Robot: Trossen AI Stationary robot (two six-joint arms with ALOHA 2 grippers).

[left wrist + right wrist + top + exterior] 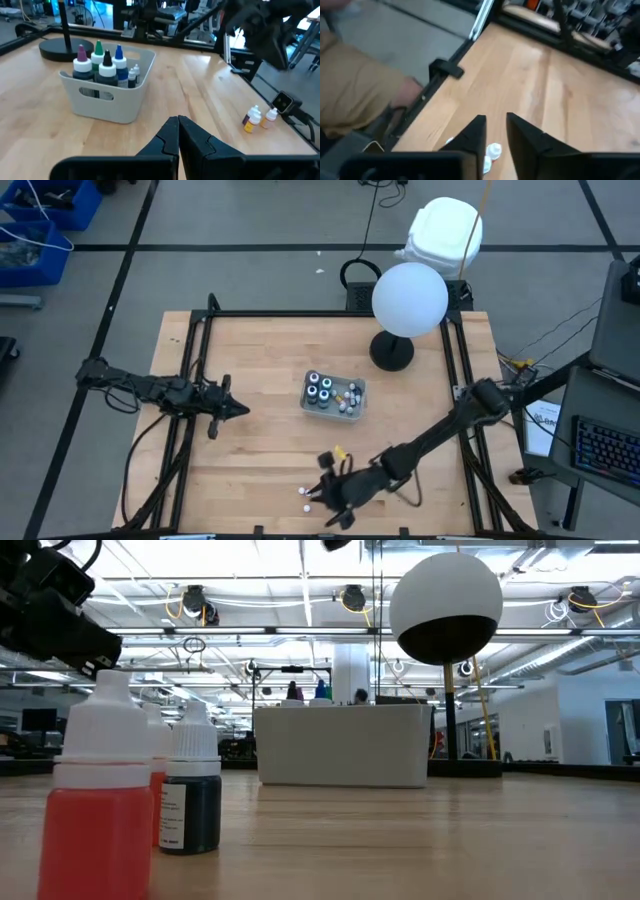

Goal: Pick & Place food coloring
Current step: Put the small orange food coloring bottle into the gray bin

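1. Wooden table [260, 380] carries a grey tray [334, 396] at centre, holding dark bottles [319, 389].
2. Right gripper [495, 131], jaws slightly parted, empty, hovers over small white bottles [307, 492] near the front edge.
3. Left gripper [178, 131] closed, empty, waits left of the tray.

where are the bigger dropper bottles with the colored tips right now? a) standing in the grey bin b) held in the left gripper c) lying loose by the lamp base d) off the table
a: the high view shows the bigger bottles upright inside the grey bin at mid-table, and the left wrist view shows their purple, green and blue tips rising above its rim.
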